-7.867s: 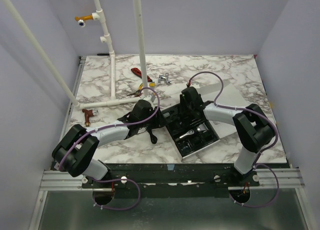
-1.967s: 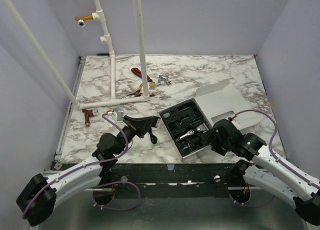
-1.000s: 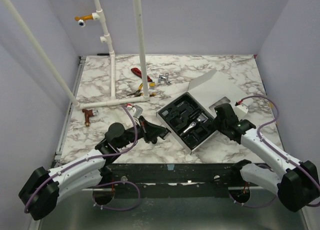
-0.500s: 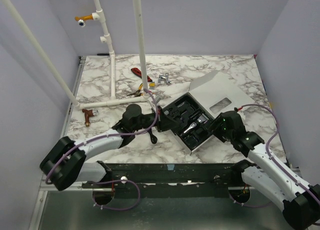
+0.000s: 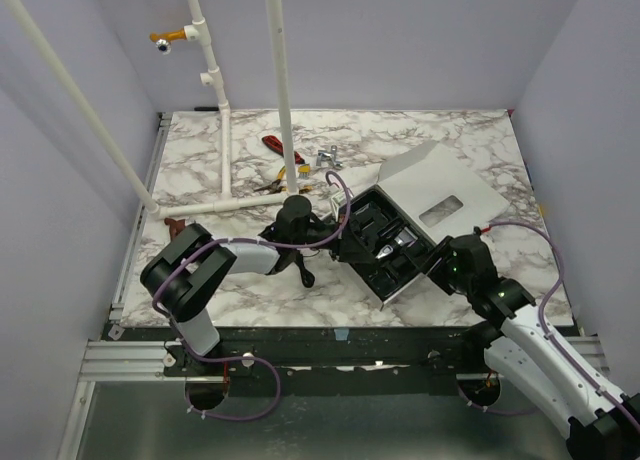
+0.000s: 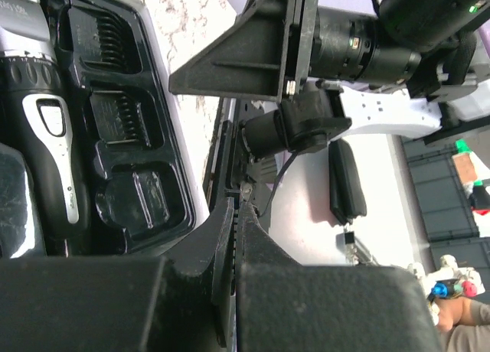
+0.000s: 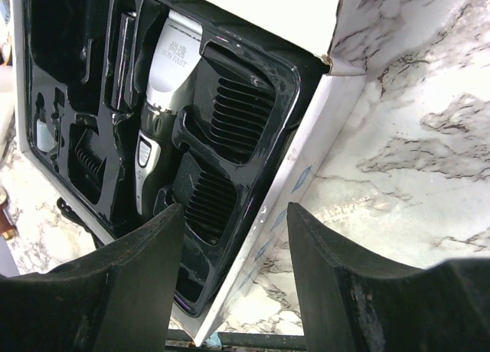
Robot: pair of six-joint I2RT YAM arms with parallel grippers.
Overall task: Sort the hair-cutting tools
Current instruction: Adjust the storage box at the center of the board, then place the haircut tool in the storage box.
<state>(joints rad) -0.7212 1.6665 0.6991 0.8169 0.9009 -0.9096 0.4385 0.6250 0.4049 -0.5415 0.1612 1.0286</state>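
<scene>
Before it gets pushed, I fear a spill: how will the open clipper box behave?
The box looks like thin cardboard, probably light; on the smooth marble table it would likely slide or swivel rather than tip. The clipper sits recessed in the black tray, so it should probably stay put.

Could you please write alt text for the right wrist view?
A white box holds a black tray with a clipper and comb guards on a marble table. The right gripper is open over the box's edge.
</scene>
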